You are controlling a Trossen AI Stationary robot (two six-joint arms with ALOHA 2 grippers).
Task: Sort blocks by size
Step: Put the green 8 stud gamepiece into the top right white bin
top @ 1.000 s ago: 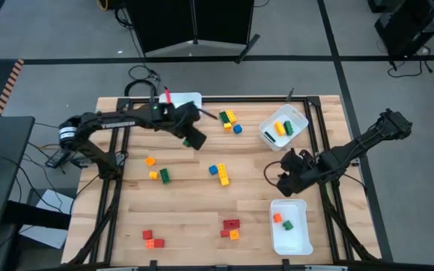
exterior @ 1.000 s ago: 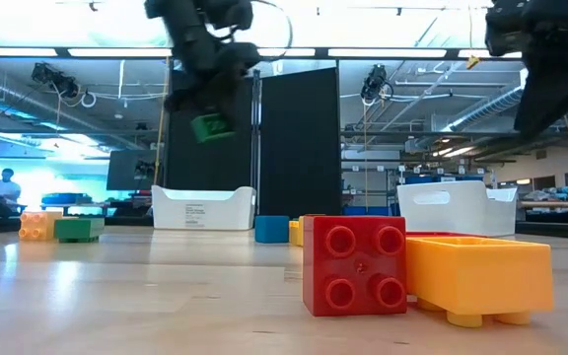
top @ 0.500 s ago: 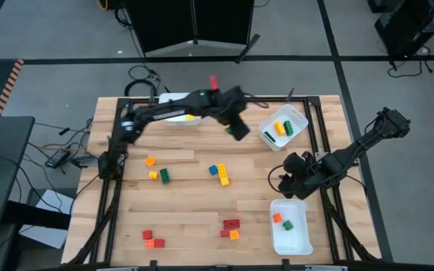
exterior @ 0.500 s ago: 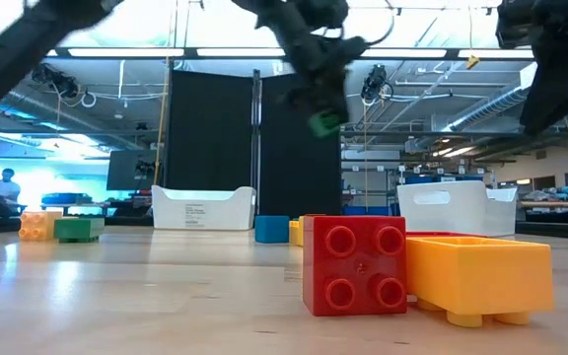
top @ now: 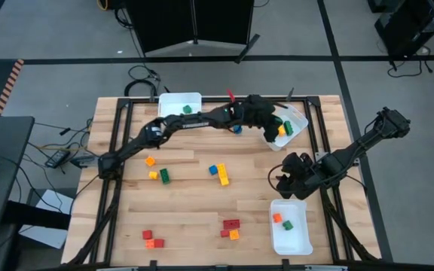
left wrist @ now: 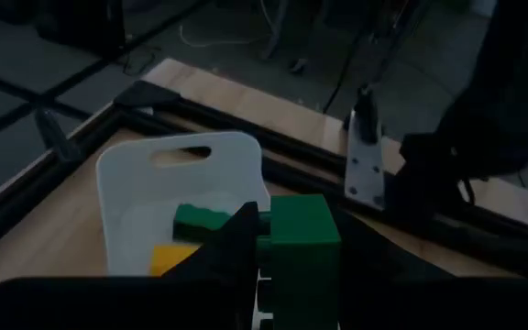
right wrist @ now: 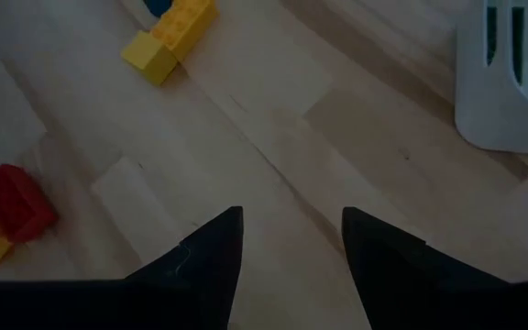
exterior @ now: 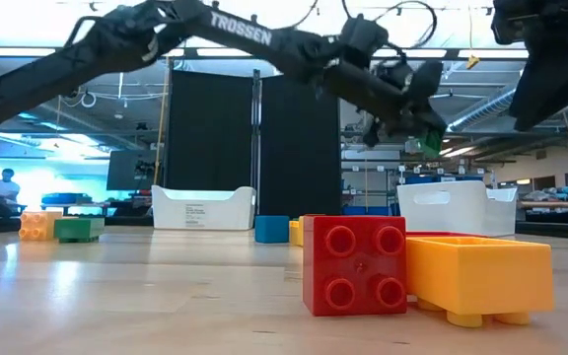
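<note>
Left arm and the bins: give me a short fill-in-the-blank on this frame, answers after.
1. The left hand holds a ____ block.
2. It is above the bin at the table's far ____ corner.
3. The right hand is empty, over bare ____.
4. The near bin holds an orange and a ____ block.

Answers: green; right; wood; green

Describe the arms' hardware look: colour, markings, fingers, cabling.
Both arms are dark, near-black, jointed links. The left arm carries white TROSSEN lettering along one link, with a thin dark cable looping above its wrist. The right arm is the same dark build. The right gripper has two flat, dark, pointed fingers; the left gripper has dark fingers too.
</note>
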